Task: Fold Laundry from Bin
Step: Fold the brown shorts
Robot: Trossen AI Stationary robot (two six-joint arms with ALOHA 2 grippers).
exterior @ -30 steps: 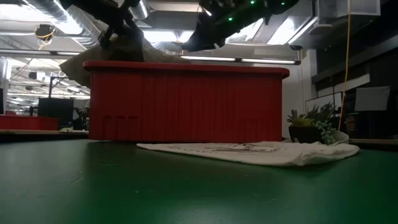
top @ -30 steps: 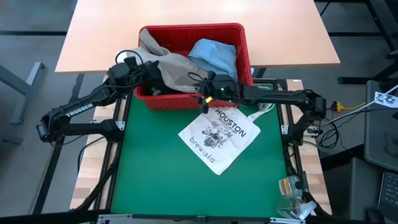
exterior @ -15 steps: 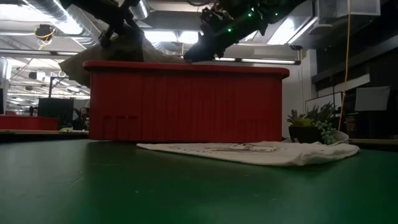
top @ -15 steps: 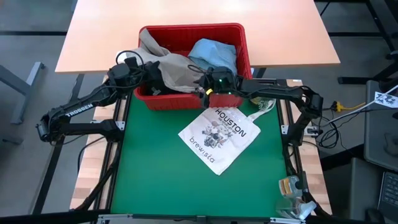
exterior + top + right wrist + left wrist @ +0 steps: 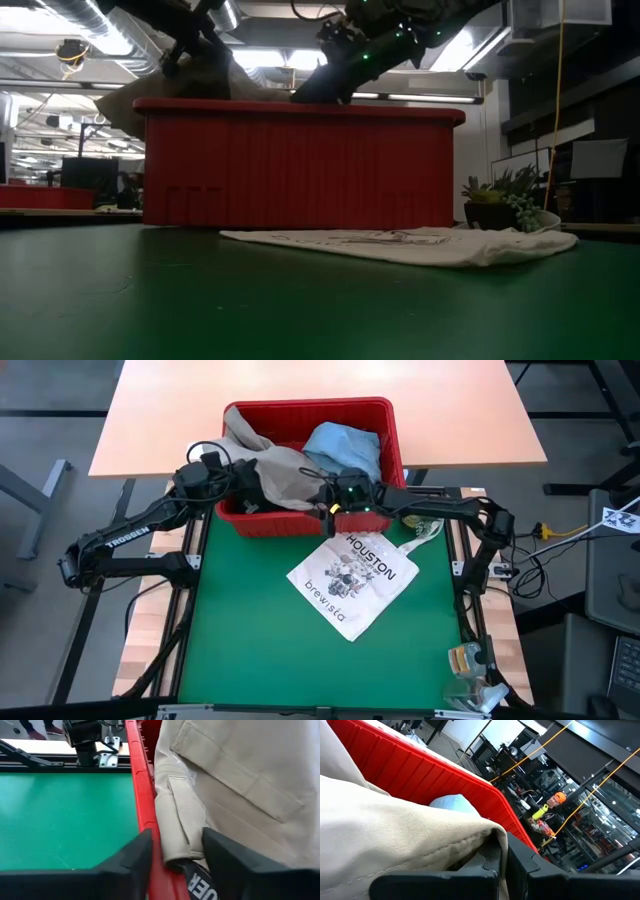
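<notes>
The red bin (image 5: 395, 430) stands at the green mat's far edge. In it lie a beige garment (image 5: 285, 470) and a light blue shirt (image 5: 345, 445). My left gripper (image 5: 248, 495) reaches level over the bin's near left corner and is shut on the beige garment. My right gripper (image 5: 175, 865) slants down at the bin's near rim (image 5: 142, 810), open. One finger is outside the rim, the other beyond a thick folded edge of the beige garment (image 5: 182, 832) that lies over it. My left gripper pinches a fold of the beige garment (image 5: 495, 855) between its two fingers, coming level from the table's left. The cloth runs from the fingers back into the bin and drapes over its left end (image 5: 125, 95).
A white tote bag (image 5: 350, 580) printed "HOUSTON brewista" lies flat on the green mat (image 5: 240, 630) just in front of the bin. The pale tabletop (image 5: 170, 420) runs on behind the bin. A small potted plant (image 5: 500, 205) shows at the right in the low view.
My right gripper has sunk toward the bin's near rim and shifted a little toward the table's left, turning slightly, until its fingers stand at the beige garment's edge. The left gripper and the garment have stayed where they were.
</notes>
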